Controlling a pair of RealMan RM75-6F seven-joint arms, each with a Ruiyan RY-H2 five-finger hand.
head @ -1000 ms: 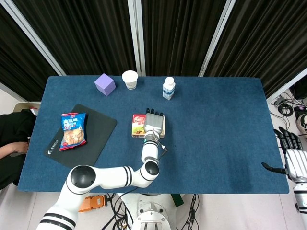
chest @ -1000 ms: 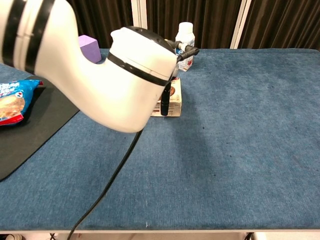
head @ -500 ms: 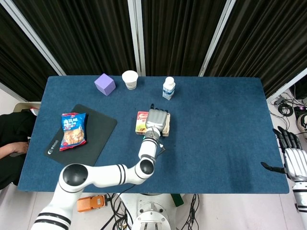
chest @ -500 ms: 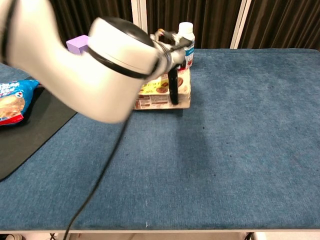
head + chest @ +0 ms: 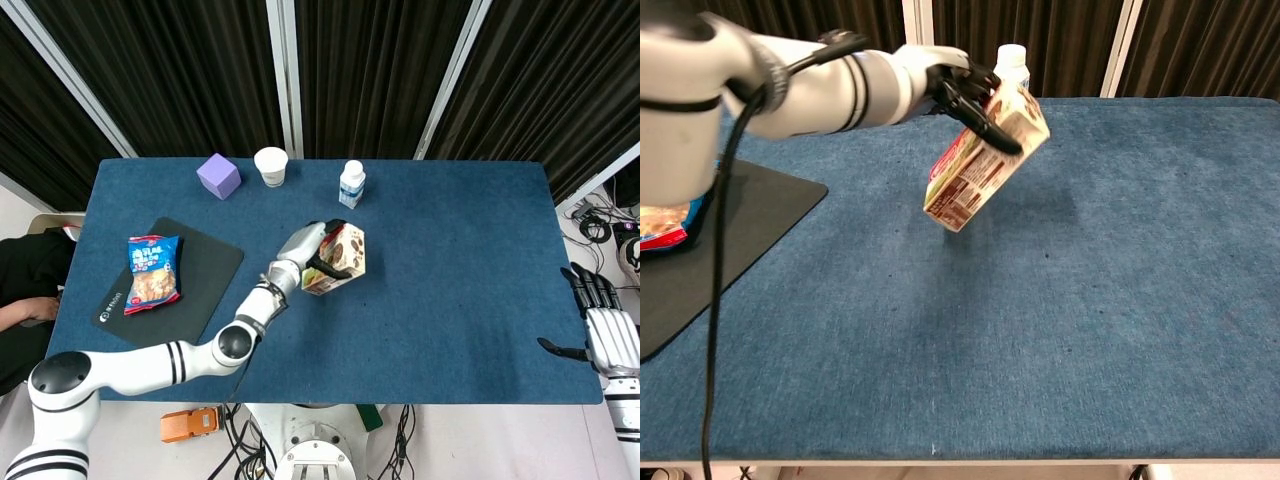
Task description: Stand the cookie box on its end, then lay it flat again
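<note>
Left hand (image 5: pixel 955 85) fingers clamp tilted cookie box (image 5: pixel 985 160); head view alone shows right hand (image 5: pixel 607 338), fingers apart.

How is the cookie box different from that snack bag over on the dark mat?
The cookie box is a stiff carton, gripped by the left robot hand and tilted in the air above the blue table; the snack bag is a soft, crinkled pouch lying flat on the black mat, with no hand on it. The box is mostly cream and brown, the bag blue. Both are printed food packs, the bag on the robot's left, the box above the middle of the table.
</note>
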